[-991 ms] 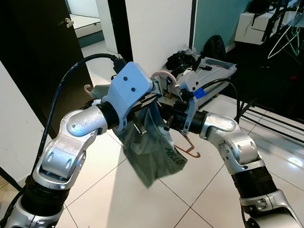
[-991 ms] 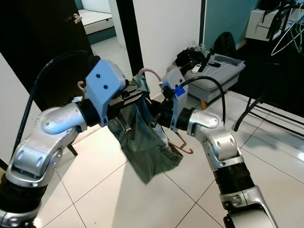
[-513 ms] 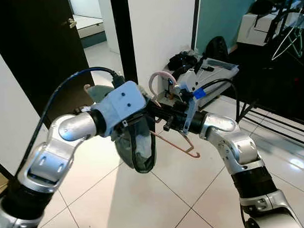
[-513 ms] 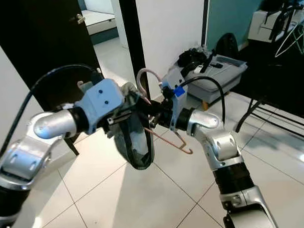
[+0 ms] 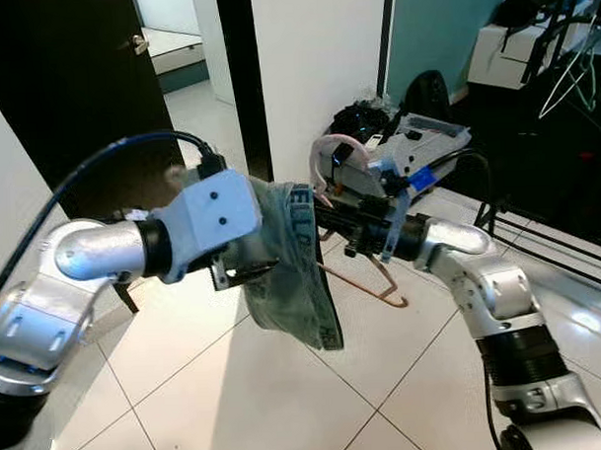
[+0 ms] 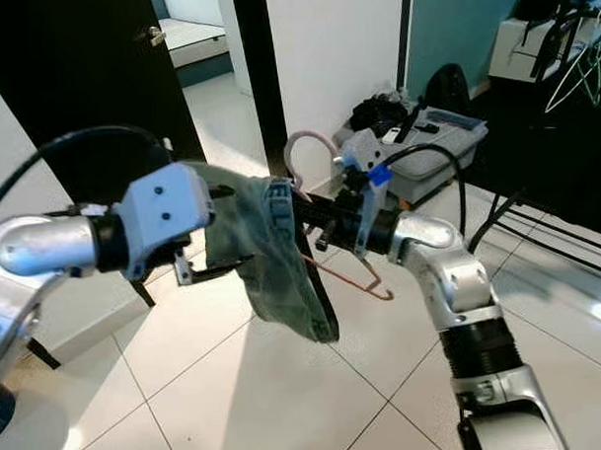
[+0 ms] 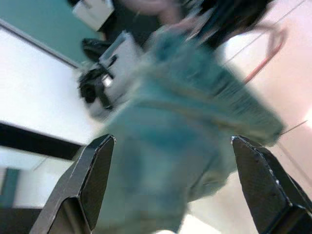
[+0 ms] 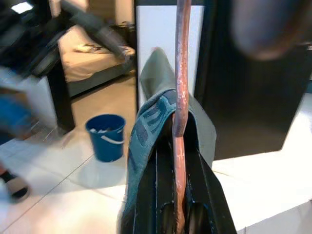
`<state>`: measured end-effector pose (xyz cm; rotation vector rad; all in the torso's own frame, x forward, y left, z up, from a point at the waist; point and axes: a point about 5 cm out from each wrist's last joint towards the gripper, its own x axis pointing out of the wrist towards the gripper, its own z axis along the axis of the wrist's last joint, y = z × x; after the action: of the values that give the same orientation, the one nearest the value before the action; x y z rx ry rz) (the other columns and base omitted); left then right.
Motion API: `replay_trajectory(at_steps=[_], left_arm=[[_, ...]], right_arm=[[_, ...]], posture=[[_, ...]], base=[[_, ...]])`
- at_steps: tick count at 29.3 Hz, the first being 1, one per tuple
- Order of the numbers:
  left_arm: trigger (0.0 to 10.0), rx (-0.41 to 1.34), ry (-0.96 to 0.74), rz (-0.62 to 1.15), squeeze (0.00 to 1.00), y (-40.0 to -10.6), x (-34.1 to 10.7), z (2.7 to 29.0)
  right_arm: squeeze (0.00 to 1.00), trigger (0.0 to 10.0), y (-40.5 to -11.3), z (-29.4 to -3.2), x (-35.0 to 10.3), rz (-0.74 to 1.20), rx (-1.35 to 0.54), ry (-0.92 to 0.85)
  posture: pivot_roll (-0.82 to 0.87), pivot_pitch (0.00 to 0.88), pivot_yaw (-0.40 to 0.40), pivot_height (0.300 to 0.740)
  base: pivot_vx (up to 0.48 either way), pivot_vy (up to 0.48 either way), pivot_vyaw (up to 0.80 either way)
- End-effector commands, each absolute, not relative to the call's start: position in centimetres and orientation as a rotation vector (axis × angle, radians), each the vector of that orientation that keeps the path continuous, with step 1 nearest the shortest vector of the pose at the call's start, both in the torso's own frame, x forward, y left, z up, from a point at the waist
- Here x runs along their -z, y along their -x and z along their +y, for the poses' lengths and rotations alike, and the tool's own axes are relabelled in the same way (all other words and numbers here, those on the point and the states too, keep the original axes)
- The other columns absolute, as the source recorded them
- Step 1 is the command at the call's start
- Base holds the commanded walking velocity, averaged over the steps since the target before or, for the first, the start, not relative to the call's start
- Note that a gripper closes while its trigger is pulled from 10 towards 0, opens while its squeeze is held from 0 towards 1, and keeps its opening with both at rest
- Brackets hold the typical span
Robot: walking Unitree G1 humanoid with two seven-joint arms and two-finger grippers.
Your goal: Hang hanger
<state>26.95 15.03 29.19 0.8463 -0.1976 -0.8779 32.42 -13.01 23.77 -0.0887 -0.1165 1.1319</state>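
The right pincer (image 5: 332,220) is clamping the pink hanger (image 5: 354,272) in mid-air above the tiled floor while the left pincer (image 7: 170,185), fingers apart, is hovering by the draped teal garment (image 5: 300,274), which risks sliding off.

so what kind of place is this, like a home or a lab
Most likely a home, probably a hallway or laundry corner. There is a white tiled floor, a dark door with a handle, a bed seen through a doorway, and a blue bucket on the tiles.

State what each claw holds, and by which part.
Right claw grips the hanger by its bar, shorts draped on it. Left claw is open, holding nothing.
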Motion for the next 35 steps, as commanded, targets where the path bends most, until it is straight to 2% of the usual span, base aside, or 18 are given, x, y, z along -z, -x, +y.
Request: replay_trajectory(at_steps=[1,2,3,4,7,8,9,13,16,19,26,35], left_arm=[[10.0,0.840,-0.883,-0.193,1.00,-27.2,-29.8,15.9],[10.0,0.840,-0.883,-0.193,1.00,-27.2,-29.8,15.9],[10.0,0.811,-0.887,-0.216,1.00,-27.5,-30.5,16.3],[10.0,0.815,-0.882,-0.219,1.00,-27.5,-30.7,16.3],[10.0,0.839,-0.876,-0.210,0.95,-27.3,-30.8,16.2],[10.0,0.876,-0.868,-0.190,0.31,-27.2,-30.7,16.2],[10.0,0.907,-0.865,-0.168,0.01,-27.0,-30.5,16.1],[10.0,0.997,-0.871,-0.073,0.00,-26.7,-29.6,16.2],[10.0,1.162,-0.868,0.137,0.00,-25.8,-27.5,16.8],[10.0,1.205,-0.893,0.215,0.00,-25.6,-26.8,17.3],[10.0,1.213,-0.897,0.260,0.00,-26.2,-26.2,17.6],[10.0,1.203,-0.875,0.247,0.00,-26.8,-25.7,16.6]], right_arm=[[0.00,0.0,-31.7,-13.0,-24.1,-0.131,-1.207,0.084],[0.00,0.0,-31.7,-13.0,-24.1,-0.131,-1.207,0.084],[0.00,0.0,-30.6,-13.7,-23.6,-0.069,-1.314,0.142],[0.00,0.0,-30.3,-13.8,-23.4,-0.046,-1.344,0.162],[0.00,0.0,-30.1,-13.9,-23.2,-0.030,-1.360,0.188],[0.00,0.0,-30.0,-14.0,-23.0,-0.015,-1.363,0.221],[0.00,0.0,-30.0,-14.1,-22.8,-0.001,-1.364,0.251],[0.00,0.0,-29.9,-14.0,-22.3,0.031,-1.386,0.322],[0.00,0.0,-29.8,-13.7,-22.1,0.051,-1.417,0.380],[0.00,0.0,-29.8,-13.6,-22.1,0.053,-1.429,0.392],[0.00,0.0,-29.6,-13.3,-22.3,0.047,-1.455,0.408],[0.00,0.0,-29.1,-12.2,-22.8,0.008,-1.498,0.408]], posture=[[-0.03,0.000,0.054,0.731],[-0.03,0.000,0.054,0.731],[-0.03,0.000,0.054,0.731],[-0.03,0.000,0.054,0.731],[-0.03,0.000,0.056,0.731],[-0.03,0.000,0.056,0.731],[-0.04,0.000,0.059,0.731],[-0.03,0.000,0.066,0.731],[-0.03,0.000,0.072,0.731],[-0.03,0.000,0.072,0.731],[-0.03,0.000,0.072,0.731],[-0.05,0.000,0.088,0.731]], base=[[0.000,0.000,0.00],[0.000,0.000,0.00],[0.000,0.000,0.00],[0.000,0.000,0.00],[0.000,0.000,0.00],[0.000,0.000,0.00],[0.000,0.000,0.00],[0.000,0.000,0.00],[0.000,0.000,0.00],[0.000,0.000,0.00],[0.000,0.000,0.00],[0.000,0.000,0.00]])
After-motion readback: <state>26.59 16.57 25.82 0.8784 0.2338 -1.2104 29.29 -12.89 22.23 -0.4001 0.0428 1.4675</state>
